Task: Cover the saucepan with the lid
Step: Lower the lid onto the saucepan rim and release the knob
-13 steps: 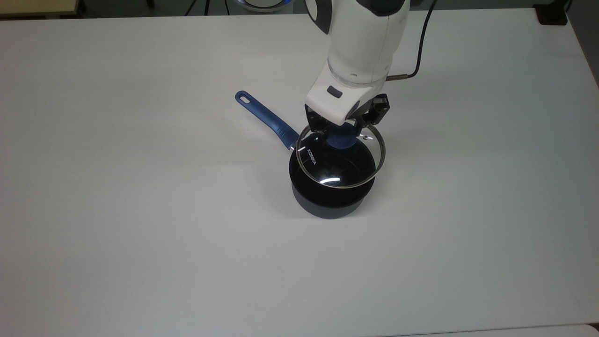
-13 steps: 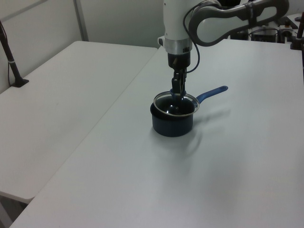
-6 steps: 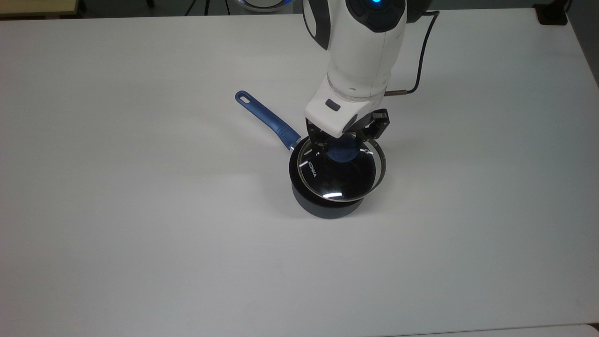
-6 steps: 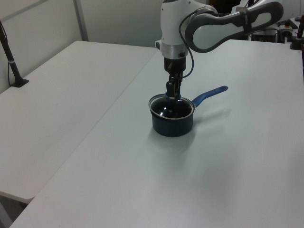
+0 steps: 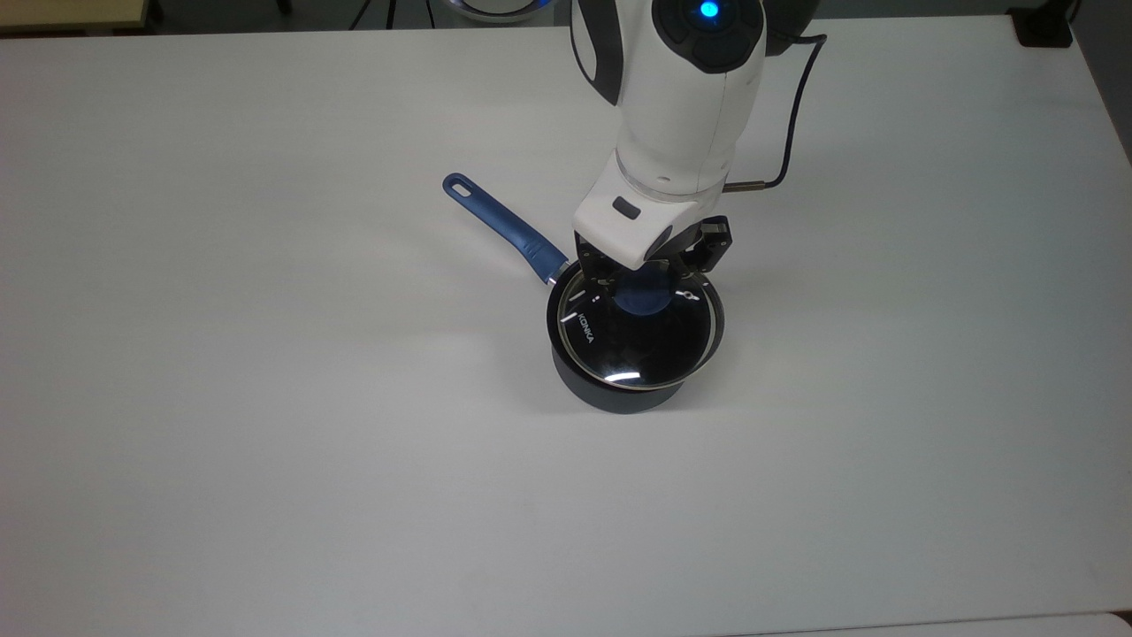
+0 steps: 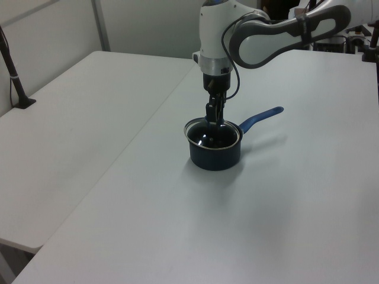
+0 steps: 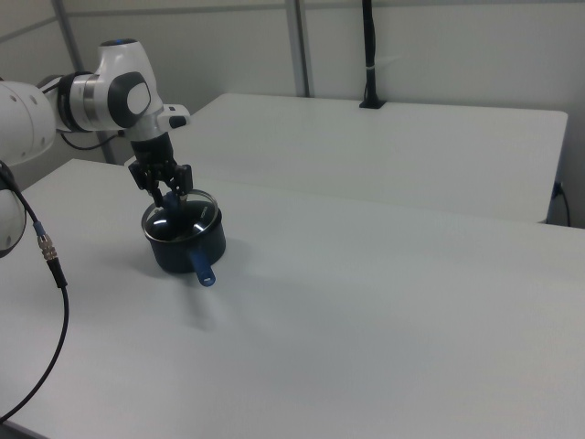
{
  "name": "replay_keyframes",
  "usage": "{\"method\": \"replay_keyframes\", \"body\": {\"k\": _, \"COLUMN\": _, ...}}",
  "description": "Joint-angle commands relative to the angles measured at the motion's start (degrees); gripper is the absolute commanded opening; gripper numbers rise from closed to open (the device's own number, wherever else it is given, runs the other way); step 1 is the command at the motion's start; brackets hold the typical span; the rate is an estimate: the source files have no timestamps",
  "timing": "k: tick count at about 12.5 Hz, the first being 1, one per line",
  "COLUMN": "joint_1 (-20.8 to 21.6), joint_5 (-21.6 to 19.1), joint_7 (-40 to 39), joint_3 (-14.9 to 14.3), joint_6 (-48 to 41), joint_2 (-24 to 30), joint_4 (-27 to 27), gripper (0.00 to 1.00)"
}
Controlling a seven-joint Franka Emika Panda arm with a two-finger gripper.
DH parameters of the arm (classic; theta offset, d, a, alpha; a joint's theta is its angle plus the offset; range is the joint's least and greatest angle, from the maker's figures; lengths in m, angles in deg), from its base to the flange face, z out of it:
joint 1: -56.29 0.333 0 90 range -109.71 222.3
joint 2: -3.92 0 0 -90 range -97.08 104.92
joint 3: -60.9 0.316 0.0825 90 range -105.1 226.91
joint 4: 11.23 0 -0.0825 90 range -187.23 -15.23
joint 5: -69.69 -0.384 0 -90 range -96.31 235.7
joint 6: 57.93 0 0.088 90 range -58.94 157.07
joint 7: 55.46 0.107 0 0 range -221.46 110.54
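Over the last second the round clear glass lid with its metal rim and blue knob (image 5: 638, 332) has come down from a tilted hover above the small dark saucepan with the long blue handle (image 5: 619, 389) to the pan's rim, still tilted and a little off-centre. A second ago its rim stood clear of the pan and overhung it toward the top view's right; now the metal ring is nearer the pan's black rim but still juts past it on one side (the white "KONKA" lettering lies just inside the edge nearest the handle). The pan stands where it did on the white tabletop (image 5: 265, 398), handle pointing to the top view's upper left.

The black two-finger pincer (image 5: 648, 285) is still pinching the blue knob, its fingers pressed against either side of it. In the left view the pincer (image 6: 213, 116) hangs straight down into the covered saucepan (image 6: 215, 155), and the right view shows the lid (image 7: 183, 219) still tilted across the top.

By my reading the placement itself is nearly done: what remains is to settle the lid level on the pan, let go of the knob and lift away without dragging the lid off-centre.
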Motion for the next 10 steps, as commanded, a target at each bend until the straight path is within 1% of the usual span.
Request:
{"method": "replay_keyframes", "body": {"k": 1, "joint_1": 1.07, "joint_5": 1.71, "joint_7": -0.37, "joint_3": -1.01, "joint_6": -1.26, "joint_2": -0.37, "joint_4": 0.83, "gripper": 0.25}}
{"method": "replay_keyframes", "body": {"k": 2, "joint_1": 1.07, "joint_5": 2.32, "joint_7": -0.99, "joint_3": -1.01, "joint_6": -3.01, "joint_2": -0.37, "joint_4": 0.83, "gripper": 0.28}}
{"method": "replay_keyframes", "body": {"k": 3, "joint_1": 1.16, "joint_5": 2.33, "joint_7": -1.34, "joint_3": -1.01, "joint_6": -3.99, "joint_2": -0.37, "joint_4": 0.83, "gripper": 0.53}}
{"method": "replay_keyframes", "body": {"k": 4, "joint_1": 1.16, "joint_5": 2.33, "joint_7": -1.61, "joint_3": -1.01, "joint_6": -5.13, "joint_2": -0.28, "joint_4": 0.83, "gripper": 0.69}}
{"method": "replay_keyframes", "body": {"k": 5, "joint_1": 1.34, "joint_5": 2.24, "joint_7": -1.78, "joint_3": -0.93, "joint_6": -5.92, "joint_2": -0.28, "joint_4": 0.83, "gripper": 1.0}}
{"method": "replay_keyframes", "body": {"k": 8, "joint_1": 1.43, "joint_5": 1.63, "joint_7": -1.17, "joint_3": -0.57, "joint_6": -7.51, "joint_2": 0.15, "joint_4": 0.83, "gripper": 1.0}}
{"method": "replay_keyframes", "body": {"k": 10, "joint_1": 1.34, "joint_5": 1.8, "joint_7": 2.07, "joint_3": -0.57, "joint_6": -7.51, "joint_2": 1.9, "joint_4": 0.83, "gripper": 1.0}}
